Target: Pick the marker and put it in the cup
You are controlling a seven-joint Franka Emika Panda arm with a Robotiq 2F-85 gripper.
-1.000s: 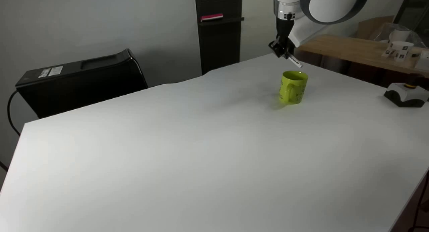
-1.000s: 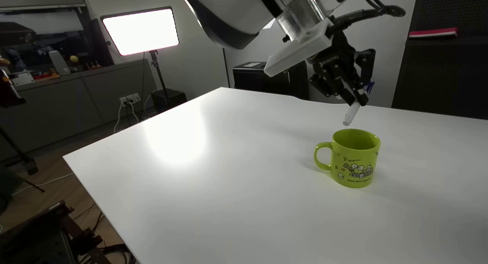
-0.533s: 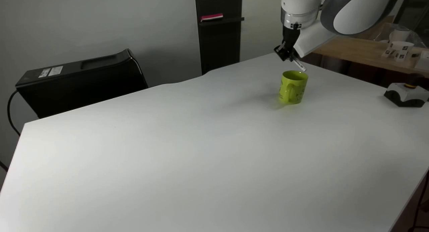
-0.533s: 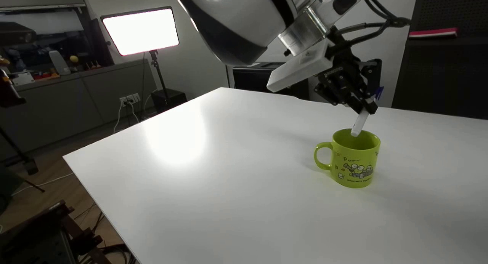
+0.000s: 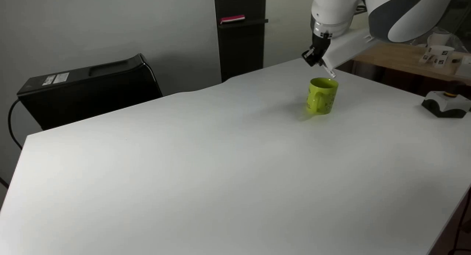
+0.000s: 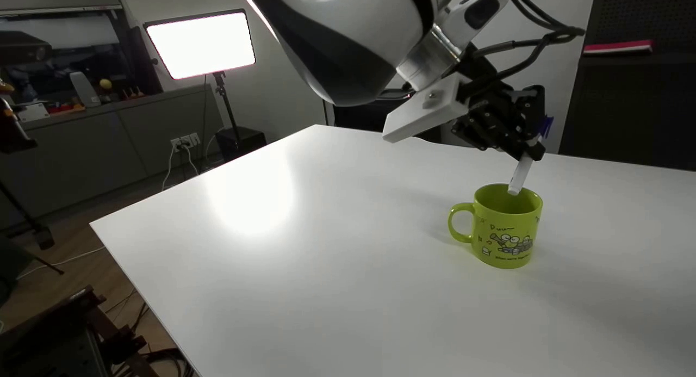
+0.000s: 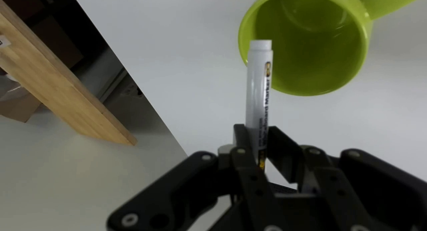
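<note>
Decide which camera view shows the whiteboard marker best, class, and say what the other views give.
The wrist view: the whiteboard marker looks largest there, its lettering readable. In an exterior view, its white barrel and apparently its blue cap show either side of the tool; in an exterior view, just a small pale length shows.

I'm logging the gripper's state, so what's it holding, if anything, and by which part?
The gripper pinches a whiteboard marker around mid-barrel, leaving its white end and blue end both sticking out.
</note>
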